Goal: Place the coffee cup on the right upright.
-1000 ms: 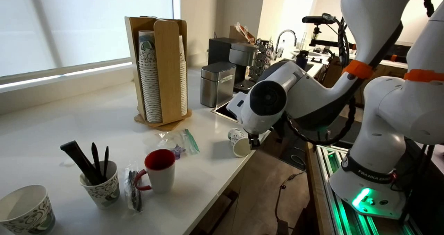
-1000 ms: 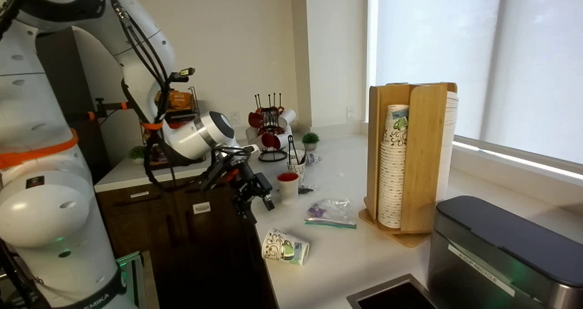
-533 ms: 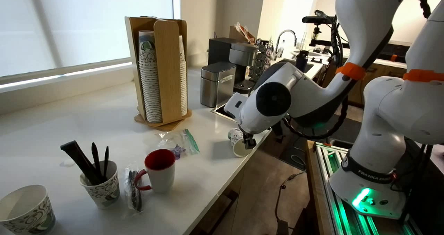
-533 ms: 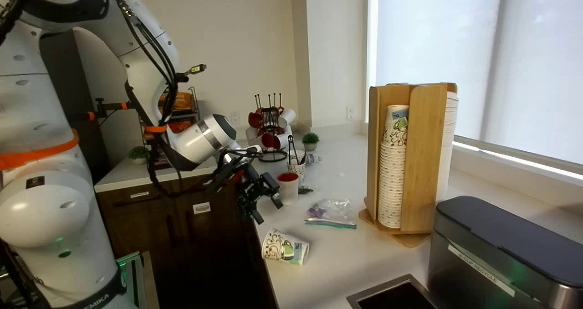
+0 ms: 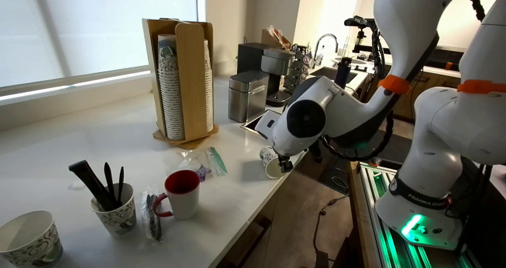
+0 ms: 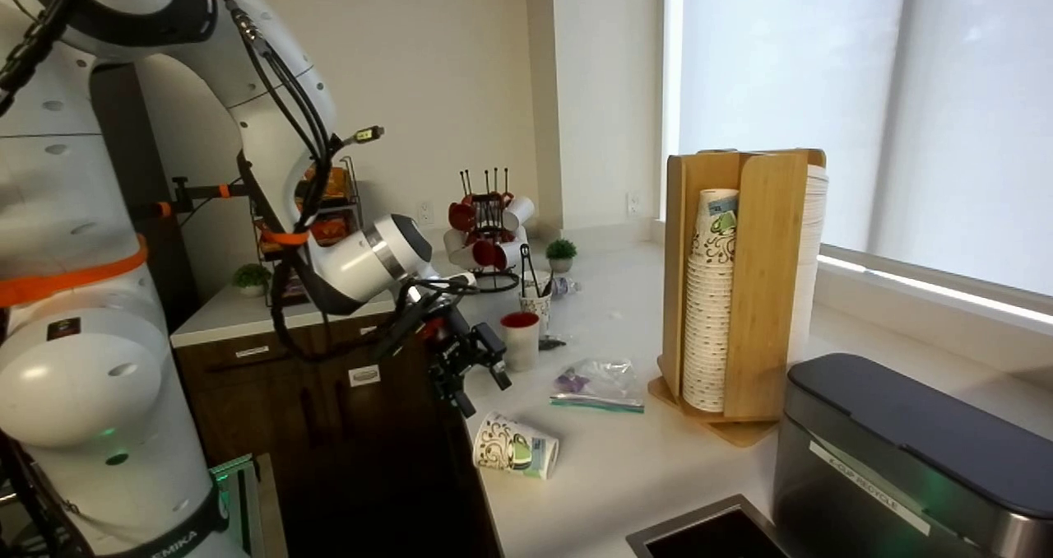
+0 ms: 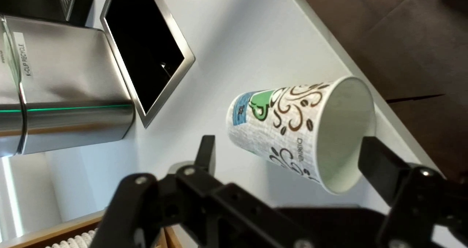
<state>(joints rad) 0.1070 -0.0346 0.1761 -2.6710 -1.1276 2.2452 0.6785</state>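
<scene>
Toward the unmoved coffee cup, the gripper is being lowered slightly. On its side, just beside the front edge of the counter, the cup is lying, its mouth facing that edge. Its long axis is running roughly along the line between the fingers, below and beyond them; these are being held wide, empty. A turn of the gripper is probably being called for.

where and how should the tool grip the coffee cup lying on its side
Probably mid-body on the coffee cup, from above: it lies on its side, rounded wall up, mouth facing the counter edge. The tool is open but spread roughly along the cup's length, so turning to close across its width would likely hold better.
</scene>
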